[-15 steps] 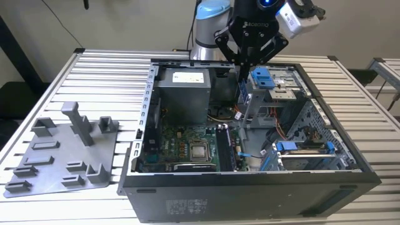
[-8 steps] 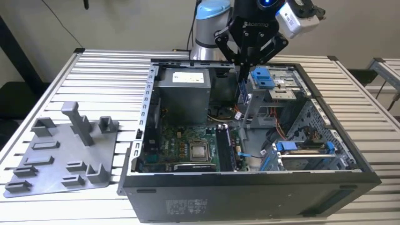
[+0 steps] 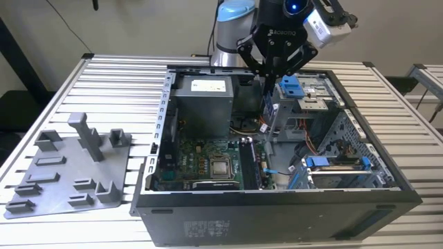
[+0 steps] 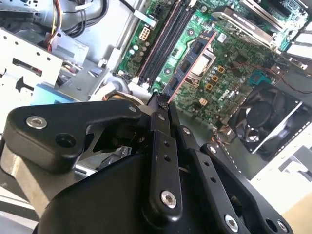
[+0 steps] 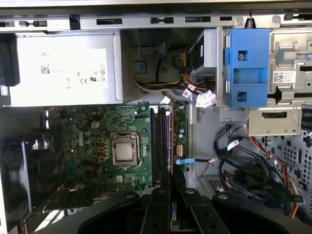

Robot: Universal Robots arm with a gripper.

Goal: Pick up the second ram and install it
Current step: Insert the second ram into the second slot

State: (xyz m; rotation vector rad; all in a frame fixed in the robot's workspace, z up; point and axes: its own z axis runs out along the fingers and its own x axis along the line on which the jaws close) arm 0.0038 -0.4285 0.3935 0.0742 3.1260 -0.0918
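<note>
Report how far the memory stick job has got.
Done: the pickup. The claw is shut on the memory stick.
In hand: the stick hangs inside the open computer case, above the motherboard.
Left: seating it. It is not yet in the long black slots.

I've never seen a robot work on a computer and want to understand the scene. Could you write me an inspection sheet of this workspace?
Surface: pale slatted table carrying an open computer case.
Job's things: the second ram hangs on end above the open case; motherboard slots lie below.
Clutter: grey fixture tray on the table, at the exterior view's left of the case.
Grippers: gripper shut on the ram's upper end.
Cables: black and orange bundle inside the case.
Surroundings: plain wall behind; another slatted table at the exterior view's right.
</note>
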